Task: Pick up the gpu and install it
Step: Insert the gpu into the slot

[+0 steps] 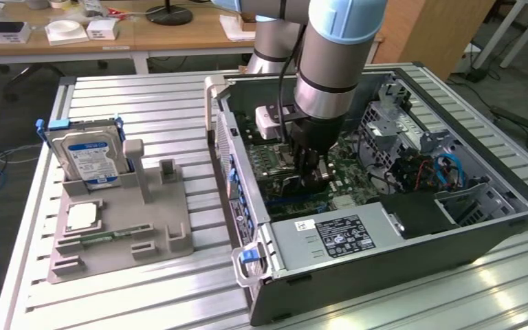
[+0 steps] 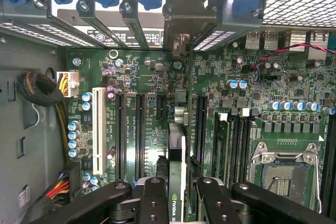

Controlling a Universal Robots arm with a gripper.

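The claw (image 2: 176, 198) is gripping the gpu (image 2: 176, 156) edge-on over the motherboard (image 2: 152, 93), toward the case's (image 1: 484, 227) slot-side wall, seating unfinished.

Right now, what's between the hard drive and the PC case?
Exterior view: the grey fixture's posts beside the hard drive, then bare slatted table up to the PC case. Gripper is inside the case.

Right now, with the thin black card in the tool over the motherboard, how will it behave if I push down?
The thin black card, seen edge-on, probably stays stiff along its length but may tilt sideways. The green motherboard carries small parts, so an off-slot push looks risky.
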